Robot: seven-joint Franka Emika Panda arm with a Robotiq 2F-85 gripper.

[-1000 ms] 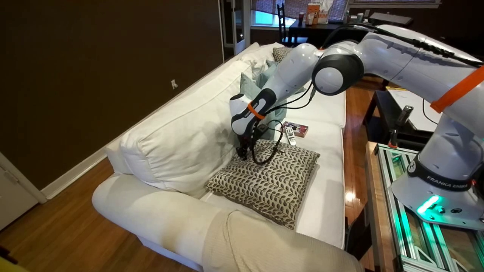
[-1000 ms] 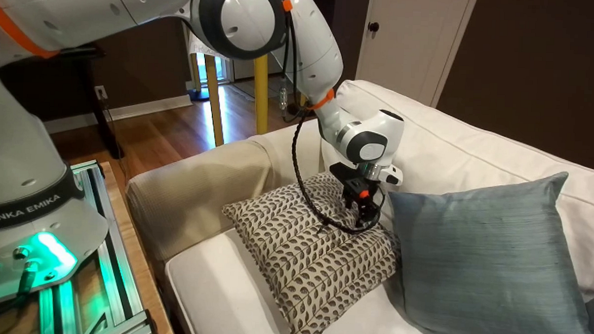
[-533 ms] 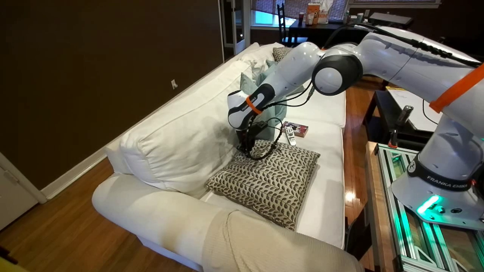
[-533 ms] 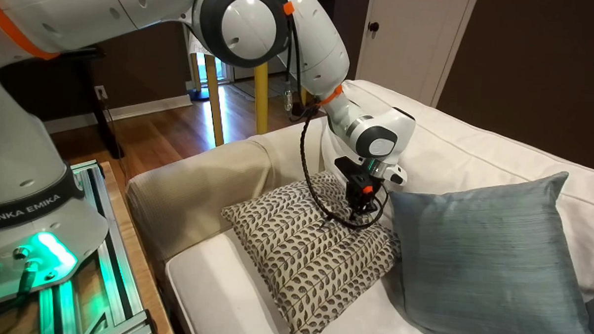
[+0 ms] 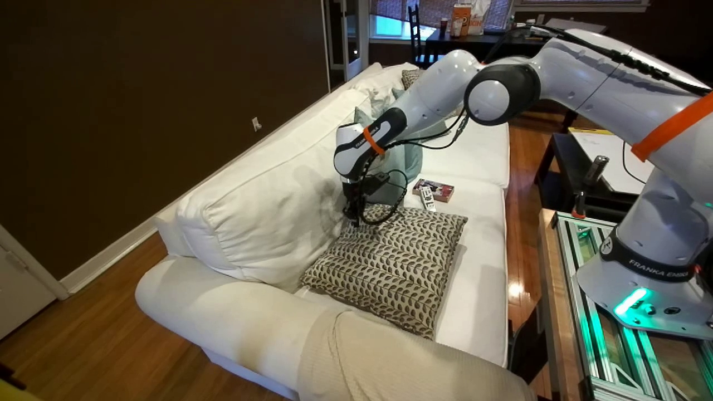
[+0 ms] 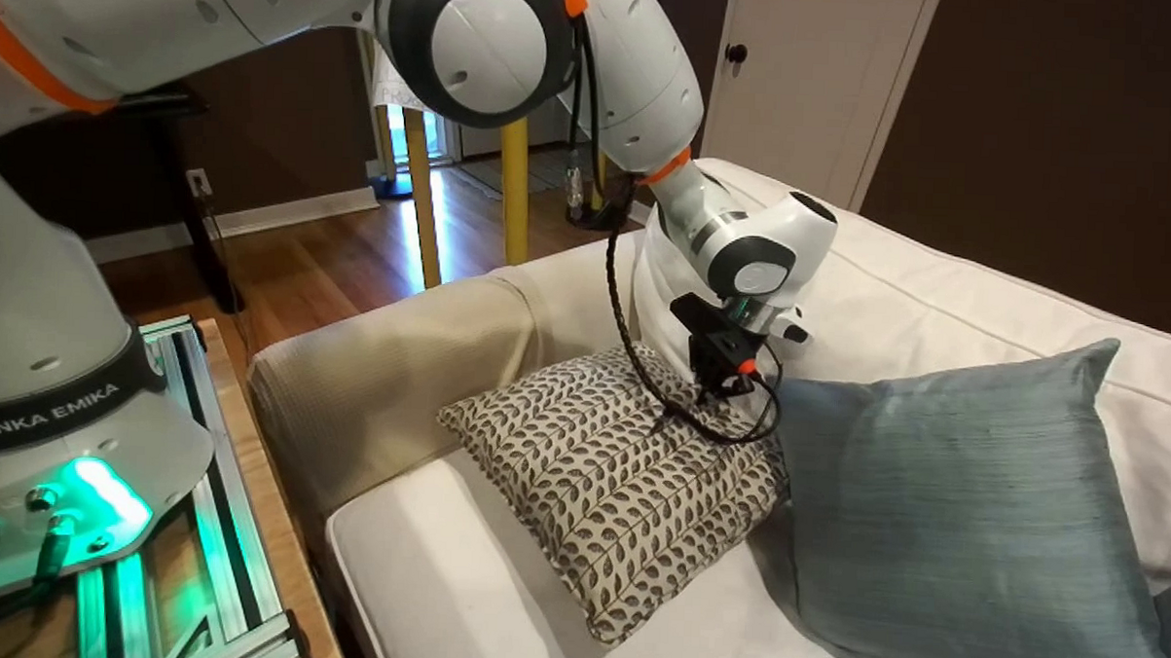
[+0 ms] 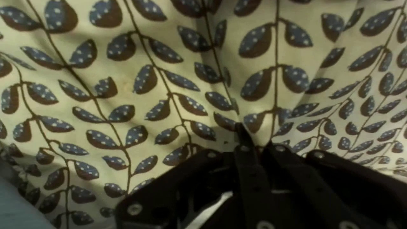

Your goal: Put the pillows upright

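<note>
Beside the sofa-back cushion (image 5: 267, 206), my pincer (image 7: 254, 140), pinching the leaf-print pillow (image 5: 390, 270), has yet to stand it up.

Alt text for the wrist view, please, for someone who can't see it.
The robot's black jaws, close together at the bottom, appear to pinch a cream leaf-print throw pillow, whose creased fabric fills most of the picture. Part of a plain teal pillow shows at lower left.

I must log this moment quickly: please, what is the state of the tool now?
Tool: closed, holding a pinch of the leaf-patterned pillow; in the wrist view, folds in its fabric run in to the grip.
</note>
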